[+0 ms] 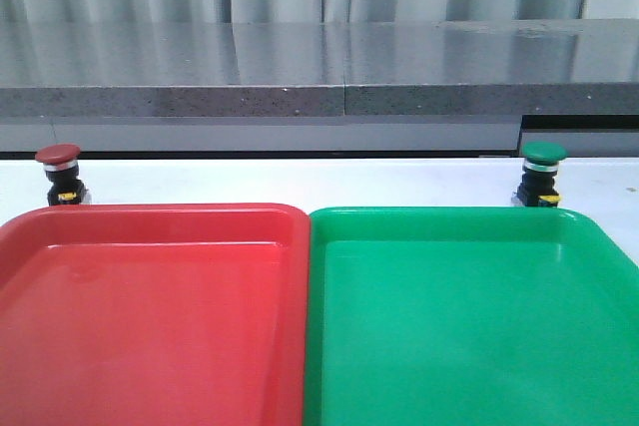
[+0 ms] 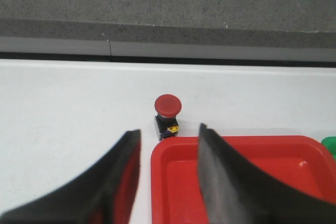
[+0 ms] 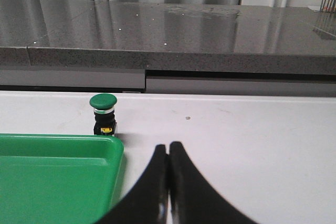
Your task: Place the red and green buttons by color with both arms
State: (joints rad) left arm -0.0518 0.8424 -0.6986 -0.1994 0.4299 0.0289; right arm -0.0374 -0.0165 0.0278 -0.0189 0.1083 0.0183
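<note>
The red button (image 1: 59, 173) stands upright on the white table just behind the red tray's (image 1: 150, 221) far left corner; it also shows in the left wrist view (image 2: 168, 116). The green button (image 1: 543, 173) stands upright behind the green tray's (image 1: 449, 218) far right part; it also shows in the right wrist view (image 3: 103, 113). My left gripper (image 2: 169, 135) is open and empty, short of the red button, over the red tray's corner (image 2: 163, 158). My right gripper (image 3: 168, 146) is shut and empty, beside the green tray (image 3: 113, 150), apart from the green button. Neither arm shows in the front view.
The two trays lie side by side and fill the near table. A grey stone ledge (image 1: 319, 67) runs along the back of the table, behind both buttons. White table (image 3: 252, 140) lies to the right of the green tray.
</note>
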